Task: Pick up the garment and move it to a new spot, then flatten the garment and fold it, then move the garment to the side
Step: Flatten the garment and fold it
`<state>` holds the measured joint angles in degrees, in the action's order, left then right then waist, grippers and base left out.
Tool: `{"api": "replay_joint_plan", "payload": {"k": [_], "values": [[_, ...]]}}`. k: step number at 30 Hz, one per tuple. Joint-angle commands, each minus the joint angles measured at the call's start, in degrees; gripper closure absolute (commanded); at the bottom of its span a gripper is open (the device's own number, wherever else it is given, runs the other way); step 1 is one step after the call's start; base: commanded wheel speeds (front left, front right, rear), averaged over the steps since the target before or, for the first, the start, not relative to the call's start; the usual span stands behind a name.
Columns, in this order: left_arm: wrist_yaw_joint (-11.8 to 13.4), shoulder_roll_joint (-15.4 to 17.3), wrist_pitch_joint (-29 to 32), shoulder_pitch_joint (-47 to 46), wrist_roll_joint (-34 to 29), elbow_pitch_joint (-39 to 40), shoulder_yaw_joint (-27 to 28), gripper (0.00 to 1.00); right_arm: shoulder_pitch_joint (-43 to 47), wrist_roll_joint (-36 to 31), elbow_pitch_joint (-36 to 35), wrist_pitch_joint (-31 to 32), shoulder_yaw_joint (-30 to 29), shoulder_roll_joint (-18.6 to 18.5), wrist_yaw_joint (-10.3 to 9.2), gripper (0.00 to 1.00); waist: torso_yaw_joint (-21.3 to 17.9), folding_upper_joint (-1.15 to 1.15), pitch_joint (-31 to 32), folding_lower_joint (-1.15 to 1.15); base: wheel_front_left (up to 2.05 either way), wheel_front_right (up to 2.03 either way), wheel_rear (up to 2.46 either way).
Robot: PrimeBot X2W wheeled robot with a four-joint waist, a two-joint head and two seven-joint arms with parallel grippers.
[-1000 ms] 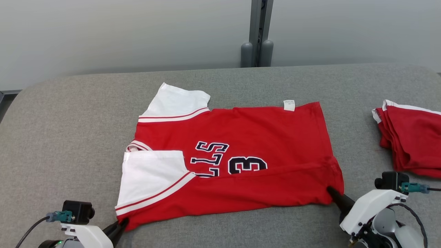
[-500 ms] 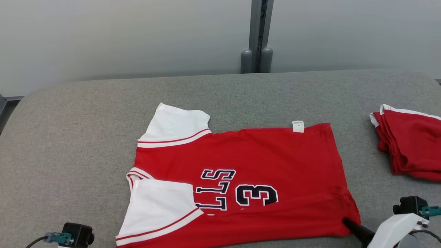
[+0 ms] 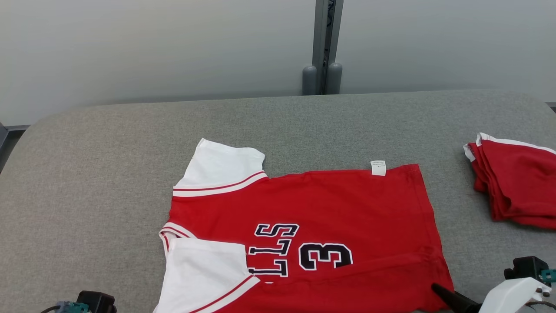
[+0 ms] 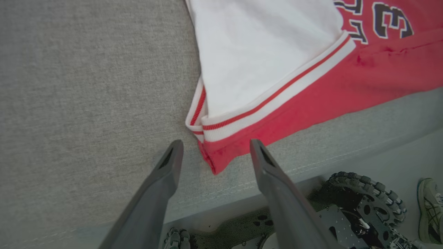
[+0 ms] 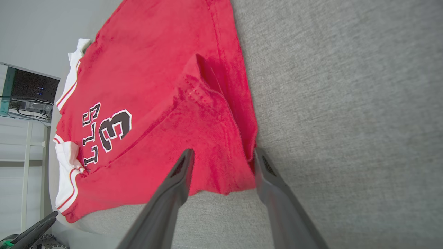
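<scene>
- Looking at the red jersey (image 3: 330,208) laid flat mid-way on the grey padded table (image 3: 108,152), white sleeves to the left, near edge folded up over the bottom of the lettering.
- Got the left gripper (image 4: 215,145) spread wide, straddling the jersey's near-left corner without pinching it.
- Same deal with the right gripper (image 5: 224,154): splayed around the hem corner, not clamped.
- Also spotting a folded red pile (image 3: 517,182) off right, well apart.
</scene>
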<state>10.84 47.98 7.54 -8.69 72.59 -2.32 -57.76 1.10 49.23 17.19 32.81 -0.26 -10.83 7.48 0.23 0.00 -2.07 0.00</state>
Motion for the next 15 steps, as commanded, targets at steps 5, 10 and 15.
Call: {"api": "replay_joint_plan", "payload": {"k": [5,10,15], "values": [[0.6,1.01,-1.05,-1.1,-1.1,-0.06,0.85,0.0,2.03,-2.8,-4.21,2.61,-3.68,0.81,0.02,0.0,-0.11,0.0,0.26,0.0,0.0,0.0,0.0],[0.73,1.94,-2.94,-4.07,-3.54,0.27,2.38,0.0,1.53,-5.88,-11.16,1.11,-6.74,2.14,0.02,0.0,-0.45,0.0,0.11,0.0,0.0,0.0,0.0],[-0.49,2.52,-2.43,-10.21,-5.92,-1.54,4.2,0.0,-2.19,-10.34,-14.53,-0.88,-8.3,3.6,0.02,0.0,-0.88,0.0,-1.06,0.0,0.0,0.0,0.0]]}}
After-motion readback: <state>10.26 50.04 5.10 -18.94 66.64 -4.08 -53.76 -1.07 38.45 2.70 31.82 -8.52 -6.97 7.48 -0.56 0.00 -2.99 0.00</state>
